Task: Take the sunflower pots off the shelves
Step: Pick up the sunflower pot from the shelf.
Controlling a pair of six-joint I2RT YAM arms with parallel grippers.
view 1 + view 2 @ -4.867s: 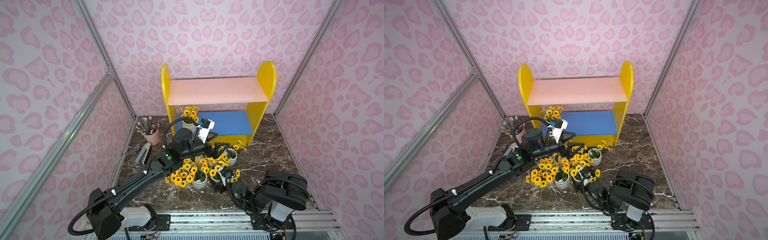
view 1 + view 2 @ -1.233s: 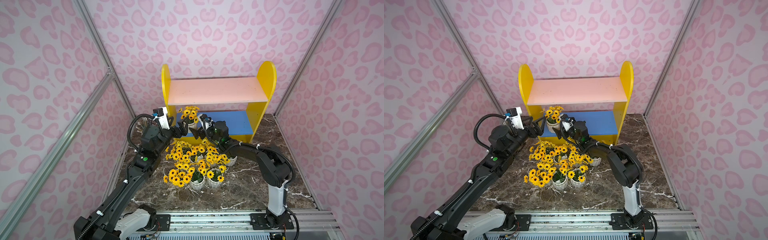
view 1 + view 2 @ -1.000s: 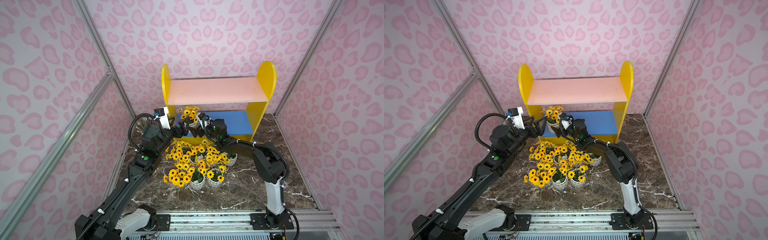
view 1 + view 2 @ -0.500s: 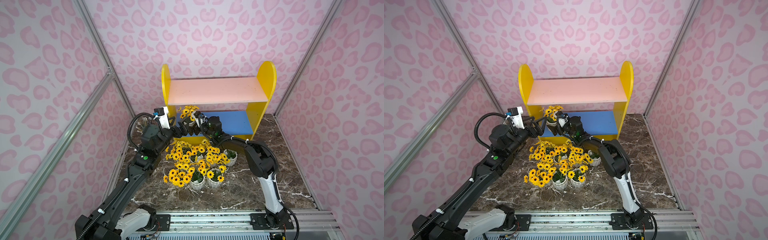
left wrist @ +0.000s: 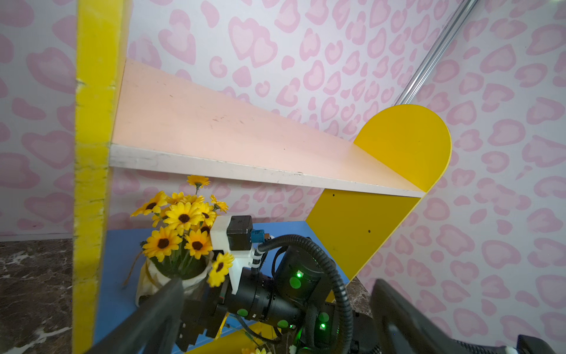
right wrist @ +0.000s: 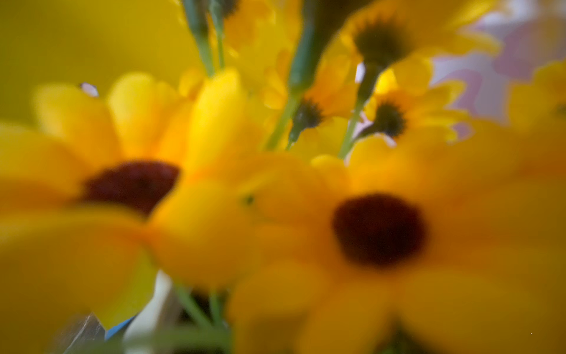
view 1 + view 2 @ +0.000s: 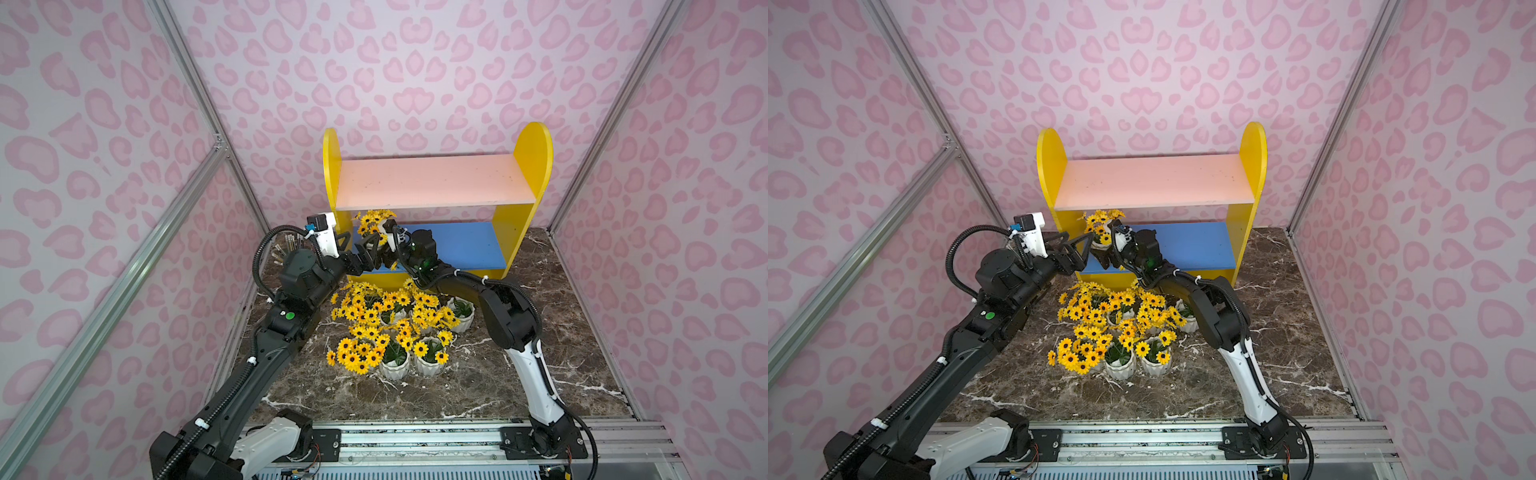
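Note:
The shelves [image 7: 432,178] [image 7: 1150,178] stand at the back, with a bare pink upper board [image 5: 214,122]. One sunflower pot [image 7: 374,220] [image 7: 1100,224] [image 5: 171,275] stands at the left end of the blue lower board. Several other sunflower pots [image 7: 390,328] [image 7: 1117,328] are clustered on the marble floor in front. My right gripper [image 7: 382,253] [image 7: 1105,257] is open at that pot's base. Its wrist view is filled with blurred sunflowers [image 6: 376,230]. My left gripper [image 7: 359,249] [image 7: 1079,249] [image 5: 275,285] hangs open and holds nothing, just left of the pot.
A cup of pencils [image 7: 287,243] sits by the left wall, mostly hidden behind my left arm. The yellow side panel [image 5: 92,184] is close beside my left gripper. Pink patterned walls enclose the floor. A metal rail [image 7: 415,436] runs along the front.
My right gripper has risen from the floor pots up to the pot on the blue board. My left arm has moved left. Both grippers have stayed open.

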